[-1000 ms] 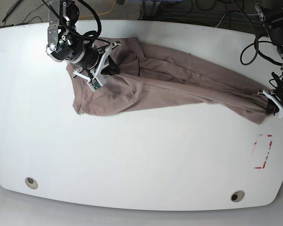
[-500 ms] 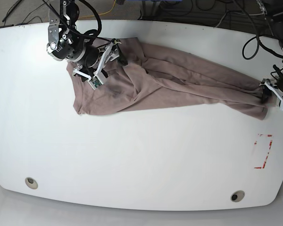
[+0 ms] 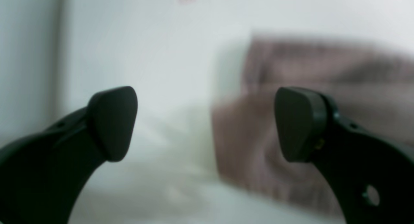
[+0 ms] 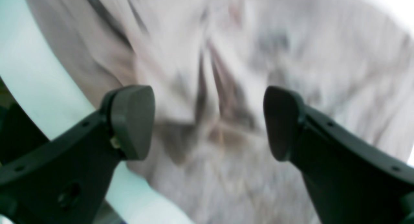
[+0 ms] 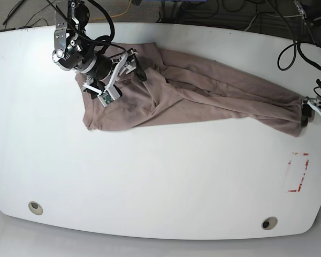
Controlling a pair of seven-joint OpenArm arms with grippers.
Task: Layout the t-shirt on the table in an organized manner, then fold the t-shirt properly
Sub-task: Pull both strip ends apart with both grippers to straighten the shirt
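On your left of the base view, the right gripper [image 5: 119, 76] hangs over the bunched end of the t-shirt [image 5: 203, 96], jaws spread wide and holding nothing. You can see the shirt lying crumpled in a long band across the far half of the white bench [image 5: 150, 182]. At its right end, the left gripper [image 5: 316, 113] sits just beside the fabric, also wide apart and empty.
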